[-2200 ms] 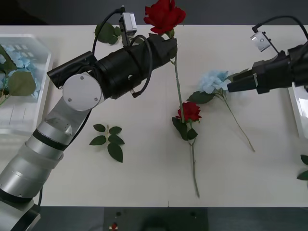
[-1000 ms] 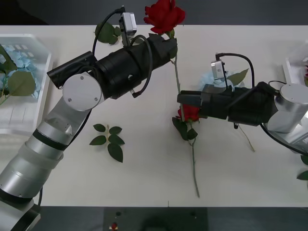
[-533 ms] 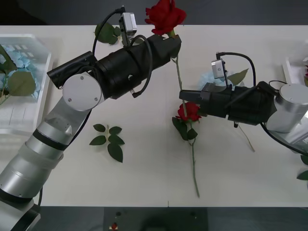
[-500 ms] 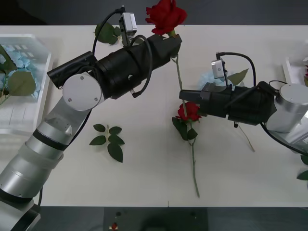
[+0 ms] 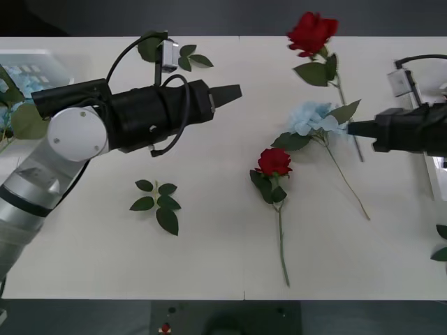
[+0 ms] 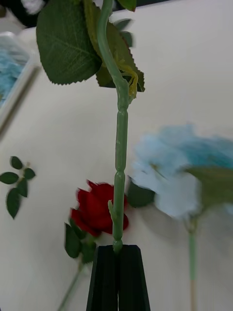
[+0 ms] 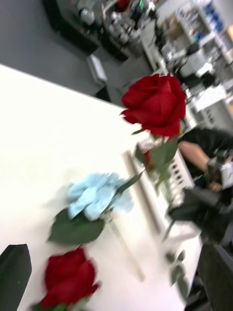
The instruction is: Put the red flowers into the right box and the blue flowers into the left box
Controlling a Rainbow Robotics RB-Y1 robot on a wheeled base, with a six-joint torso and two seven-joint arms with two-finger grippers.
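Observation:
My right gripper is shut on the lower stem of a red rose and holds it above the table's right side, bloom toward the far edge. In the right wrist view the fingers clamp the green stem. A second red rose lies mid-table, beside a pale blue flower. My left gripper hangs open left of them; its fingers are spread and hold nothing. The left box holds blue flowers. A strip of the right box shows at the right edge.
A leaf sprig lies in front of the left arm, and another one lies at the far edge behind it. Leaves show at the right edge. The near half of the table is mostly bare.
The left gripper has let go of the raised rose and pulled back left. The right gripper has closed on its stem and carried it to the right.

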